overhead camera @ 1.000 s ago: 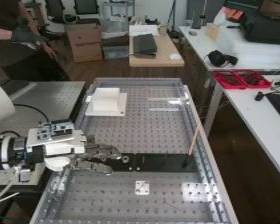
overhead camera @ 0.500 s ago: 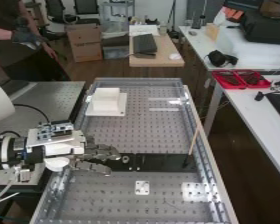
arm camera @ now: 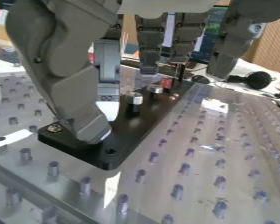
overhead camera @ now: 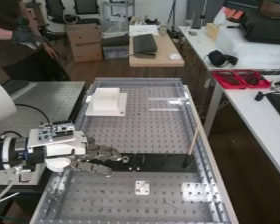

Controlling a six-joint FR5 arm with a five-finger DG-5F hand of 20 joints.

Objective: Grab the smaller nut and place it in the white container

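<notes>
Hand (overhead camera: 104, 152) at the arm-side end of the flat black bar (overhead camera: 165, 162), fingers loosely extended and spread, no grip seen on any part. Smaller nut's exact position can't be told. Bearing (overhead camera: 125, 159) is seated on the bar, just beyond the fingertips. In the wrist view, a round metal part (arm camera: 134, 99) is seen upright on the bar. White container (overhead camera: 106, 103) is set well apart, toward the far end of the perforated worktop (overhead camera: 134, 132).

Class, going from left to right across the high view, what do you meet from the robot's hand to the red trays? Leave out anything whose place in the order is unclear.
Hand → bearing → small white plate → thin stick → red trays.
</notes>
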